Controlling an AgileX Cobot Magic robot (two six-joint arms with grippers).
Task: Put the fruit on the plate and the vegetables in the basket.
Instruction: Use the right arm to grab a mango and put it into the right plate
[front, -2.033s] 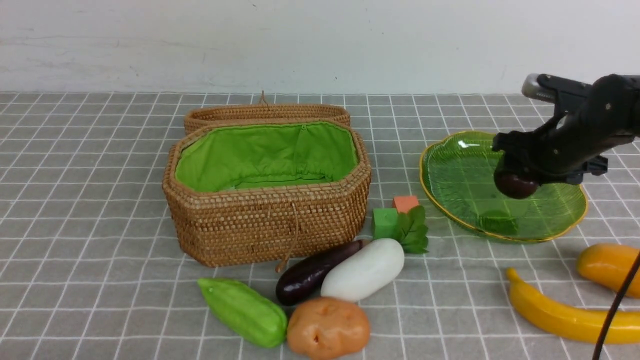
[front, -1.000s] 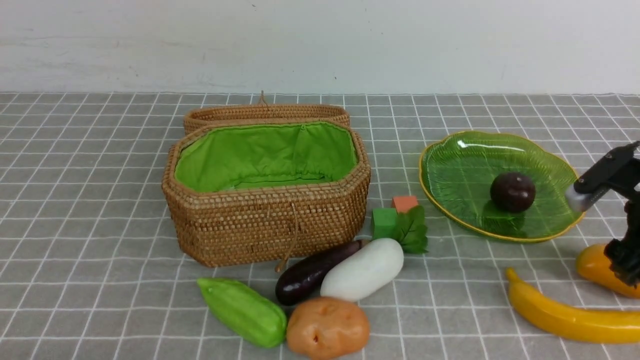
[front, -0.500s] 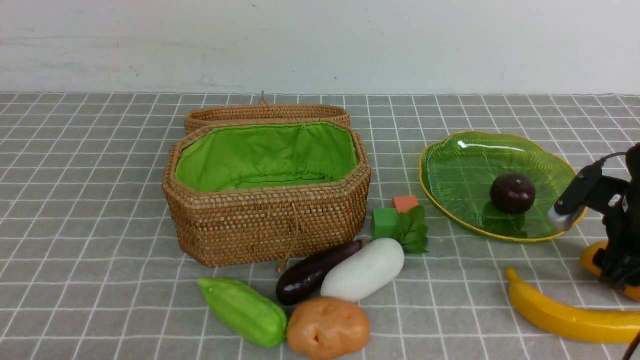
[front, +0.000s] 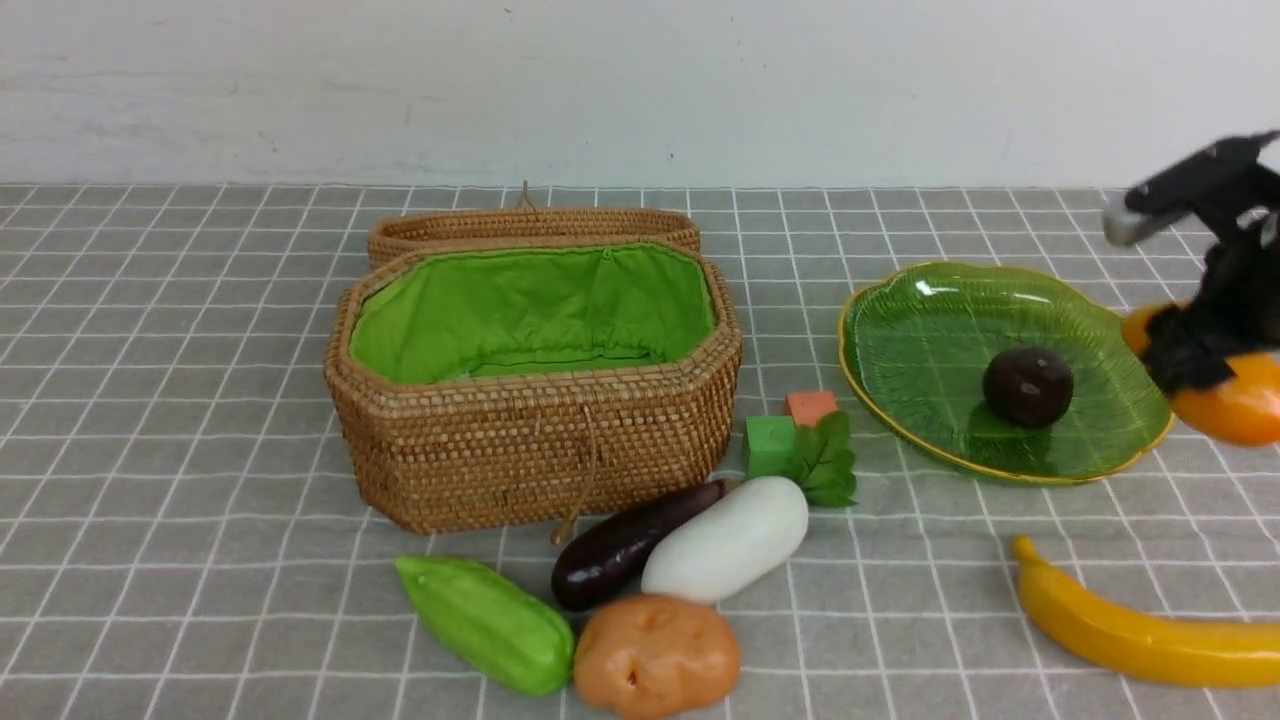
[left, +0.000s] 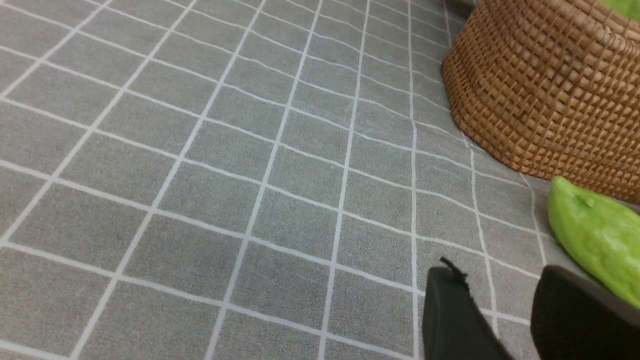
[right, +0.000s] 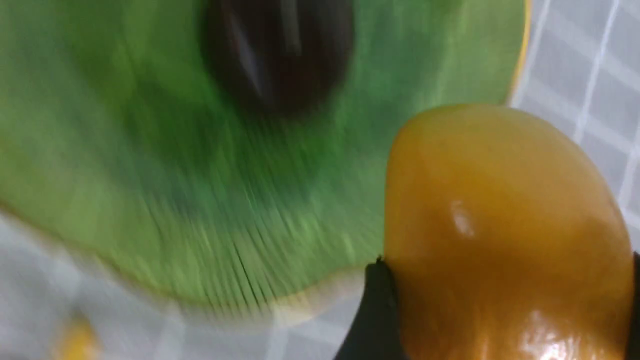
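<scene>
Mango (front: 1240, 408): orange-yellow oval, glossy, clamped between the black fingers of the right gripper (front: 1185, 352) and held off the cloth at the right edge of the plate (front: 920, 330), not resting in it; the right wrist view shows a finger (right: 375, 315) pressed against its side, with the rest of that view blurred. Plate: green ribbed glass with a gold rim, right of centre, holding one round dark-purple fruit (front: 1028, 386) near its middle. Banana (front: 1130, 630): long, yellow, lying on the cloth near and right, well apart from the plate. Basket (front: 530, 455): brown woven rattan with a green lining, open, centre; nothing shows inside it; its lid (front: 530, 224) stands just behind, on the far side. Vegetables, all outside the basket in a group near its front: green ridged gourd (front: 485, 622) to the left, dark-purple eggplant (front: 625, 545) touching the white radish (front: 728, 540), tan potato (front: 655, 655) nearest, touching the gourd. Green cube (front: 768, 444) and orange cube (front: 810, 405): between basket and plate, beside the radish leaves. Left gripper (left: 500, 300): seen only in its own wrist view, fingers parted over bare grey checked cloth (front: 180, 400), grasping nothing, with the gourd and basket wall beside it
</scene>
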